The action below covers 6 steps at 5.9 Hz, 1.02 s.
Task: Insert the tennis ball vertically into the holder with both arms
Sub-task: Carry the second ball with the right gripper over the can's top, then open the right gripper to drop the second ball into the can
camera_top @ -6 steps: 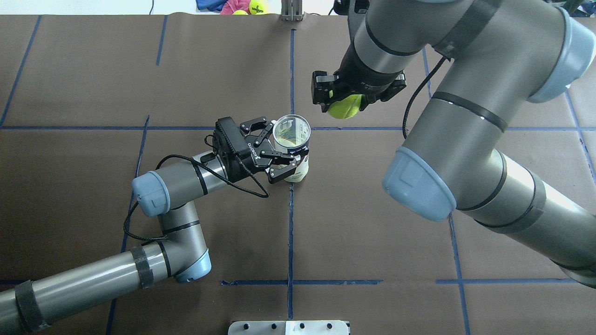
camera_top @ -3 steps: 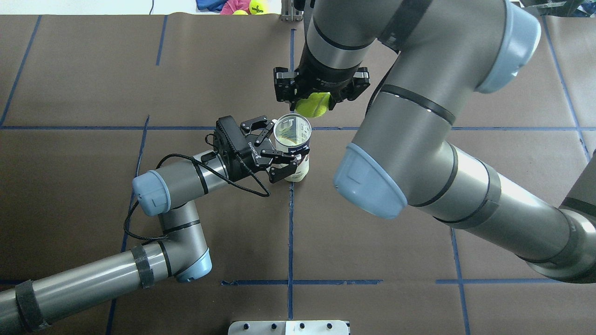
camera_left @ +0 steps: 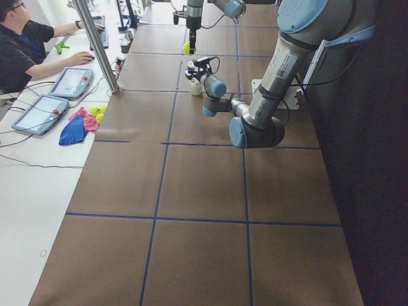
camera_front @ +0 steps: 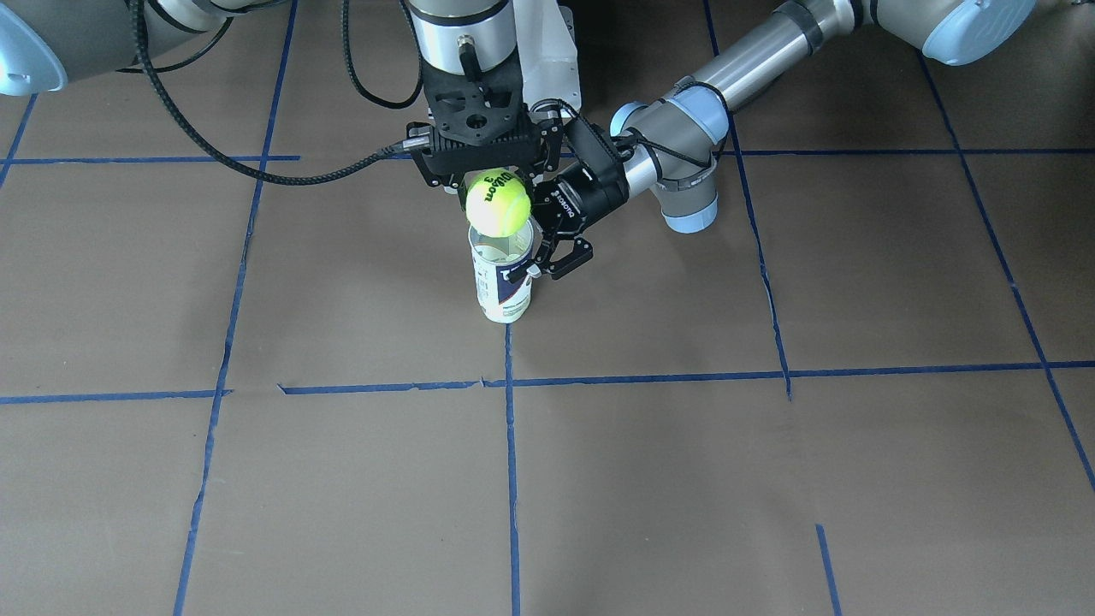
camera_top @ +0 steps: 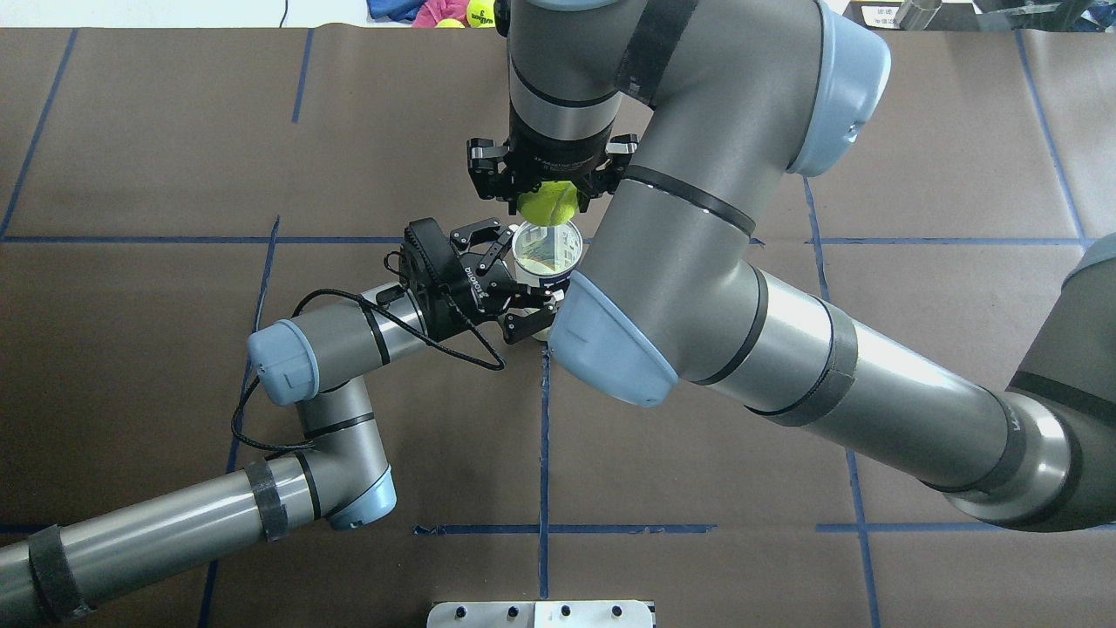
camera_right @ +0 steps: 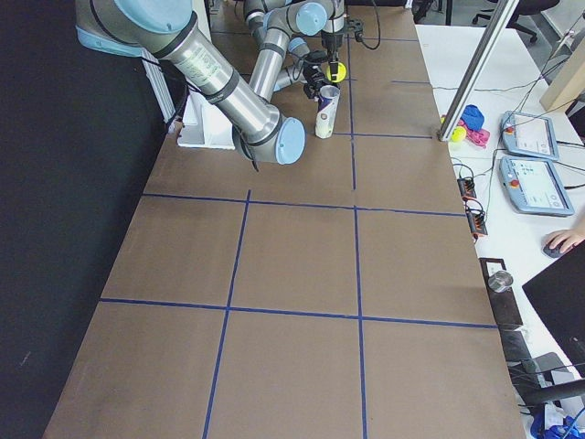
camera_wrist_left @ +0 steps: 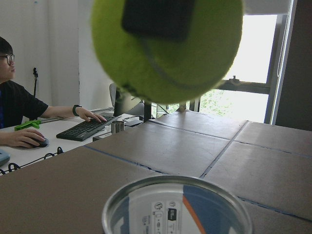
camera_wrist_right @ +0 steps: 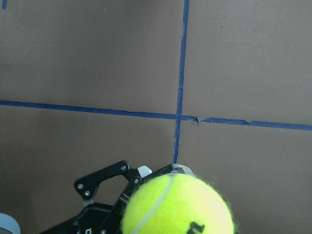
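Observation:
The holder (camera_top: 542, 255) stands upright on the brown table with its mouth open; it also shows in the front view (camera_front: 503, 293) and the left wrist view (camera_wrist_left: 176, 207). My left gripper (camera_top: 526, 277) is shut on its upper wall from the side. My right gripper (camera_top: 547, 187) points straight down and is shut on the tennis ball (camera_top: 547, 202). The ball (camera_front: 497, 204) hangs just above the can's mouth, with a gap showing in the left wrist view (camera_wrist_left: 165, 48). It fills the bottom of the right wrist view (camera_wrist_right: 176, 207).
Spare tennis balls and pink and blue cloths (camera_top: 445, 10) lie beyond the table's far edge. An operator (camera_left: 22, 41) sits at a side desk with tablets. A metal post (camera_left: 95, 44) stands at that edge. A white plate (camera_top: 540, 613) is at the near edge.
My right arm has swung left with the tennis ball, from right of the holder to over its mouth. My left gripper and the holder have not moved.

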### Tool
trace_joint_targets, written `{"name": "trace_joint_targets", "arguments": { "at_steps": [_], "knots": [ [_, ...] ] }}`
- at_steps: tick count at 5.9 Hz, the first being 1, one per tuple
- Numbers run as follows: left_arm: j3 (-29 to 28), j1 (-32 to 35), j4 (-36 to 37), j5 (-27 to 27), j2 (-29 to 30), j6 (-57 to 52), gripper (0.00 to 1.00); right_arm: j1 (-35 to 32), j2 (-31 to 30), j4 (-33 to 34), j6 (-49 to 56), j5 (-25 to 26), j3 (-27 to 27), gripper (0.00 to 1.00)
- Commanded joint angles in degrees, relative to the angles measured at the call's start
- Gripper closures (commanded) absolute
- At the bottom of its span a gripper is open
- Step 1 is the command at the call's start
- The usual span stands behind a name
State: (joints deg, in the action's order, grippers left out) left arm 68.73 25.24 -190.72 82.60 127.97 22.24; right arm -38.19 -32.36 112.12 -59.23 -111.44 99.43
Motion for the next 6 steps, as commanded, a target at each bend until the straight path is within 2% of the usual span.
{"name": "trace_joint_targets", "arguments": {
  "at_steps": [1,2,3,6],
  "knots": [
    [0.0,0.07,0.0,0.02,-0.09,0.0,0.18,0.66,-0.07,-0.06,-0.01,0.52,-0.46,0.97],
    [0.0,0.07,-0.09,0.02,-0.09,0.0,0.18,0.75,-0.42,-0.06,-0.27,0.52,-0.37,0.54],
    [0.0,0.07,-0.09,0.02,0.0,0.0,0.18,0.75,-0.51,-0.06,-0.44,1.57,-0.11,0.04],
    [0.0,0.07,-0.09,0.02,-0.09,0.0,0.18,0.84,-0.43,-0.06,-0.45,1.58,0.07,0.02]
  ]
}}
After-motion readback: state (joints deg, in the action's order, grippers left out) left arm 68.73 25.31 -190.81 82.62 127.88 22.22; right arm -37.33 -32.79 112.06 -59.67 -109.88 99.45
